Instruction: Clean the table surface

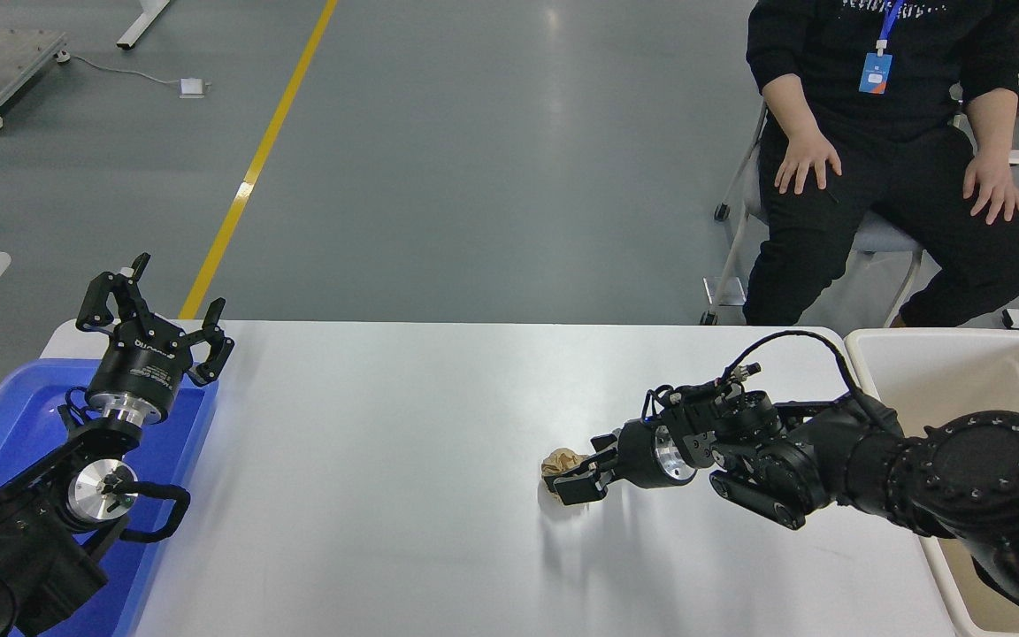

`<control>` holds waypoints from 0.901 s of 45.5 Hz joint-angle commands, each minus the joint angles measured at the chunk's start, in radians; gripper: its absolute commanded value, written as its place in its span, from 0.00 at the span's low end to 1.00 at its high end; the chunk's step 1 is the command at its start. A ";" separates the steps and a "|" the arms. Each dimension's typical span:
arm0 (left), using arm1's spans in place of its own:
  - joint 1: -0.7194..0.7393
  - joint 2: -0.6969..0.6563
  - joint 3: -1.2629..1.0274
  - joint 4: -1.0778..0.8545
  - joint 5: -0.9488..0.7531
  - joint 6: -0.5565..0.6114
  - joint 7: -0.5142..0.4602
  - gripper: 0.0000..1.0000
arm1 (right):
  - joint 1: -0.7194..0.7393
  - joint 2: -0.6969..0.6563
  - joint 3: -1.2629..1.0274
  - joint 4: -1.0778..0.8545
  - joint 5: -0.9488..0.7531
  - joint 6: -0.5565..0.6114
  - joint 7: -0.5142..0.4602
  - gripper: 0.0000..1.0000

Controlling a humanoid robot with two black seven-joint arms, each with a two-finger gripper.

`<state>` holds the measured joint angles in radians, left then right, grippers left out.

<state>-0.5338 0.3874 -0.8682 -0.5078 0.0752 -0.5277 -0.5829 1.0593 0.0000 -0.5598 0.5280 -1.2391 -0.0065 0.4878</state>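
Note:
The white table surface (368, 460) fills the lower half of the head view. A small crumpled brown paper ball (561, 462) lies on it, right of centre. My right gripper (582, 469) reaches in low from the right and is open. Its fingertips stand on either side of the ball's right half, one behind it and one in front, and hide part of it. The ball rests on the table. My left gripper (158, 305) is parked open at the lower left, above the blue tray, with nothing in it.
A blue plastic tray (5, 416) sits at the table's left end under the left arm. A beige bin (943, 354) stands at the right end, behind the right arm. A person (890, 150) sits past the far right edge, hands on knees.

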 commanded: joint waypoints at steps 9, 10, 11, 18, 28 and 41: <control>0.000 -0.001 0.000 0.000 0.000 0.000 0.000 1.00 | -0.016 0.000 -0.011 -0.010 -0.002 -0.030 0.001 0.61; 0.000 0.001 0.000 0.000 0.000 0.000 0.000 1.00 | -0.016 0.000 -0.014 -0.010 -0.002 -0.030 0.001 0.54; 0.000 0.001 0.000 0.000 0.000 0.000 0.000 1.00 | -0.016 0.000 -0.015 -0.013 0.000 -0.030 0.001 0.49; 0.000 0.001 0.000 0.000 0.000 0.000 0.000 1.00 | -0.032 0.000 -0.020 -0.031 0.000 -0.030 0.003 0.23; 0.000 -0.001 0.000 0.000 0.000 0.000 0.000 1.00 | -0.033 0.000 -0.019 -0.034 0.000 -0.029 0.020 0.00; 0.000 0.001 0.000 0.000 0.000 0.000 0.000 1.00 | -0.015 0.000 -0.002 -0.033 0.003 -0.030 0.064 0.00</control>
<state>-0.5338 0.3872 -0.8682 -0.5076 0.0752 -0.5277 -0.5829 1.0343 0.0000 -0.5767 0.4962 -1.2395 -0.0354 0.5216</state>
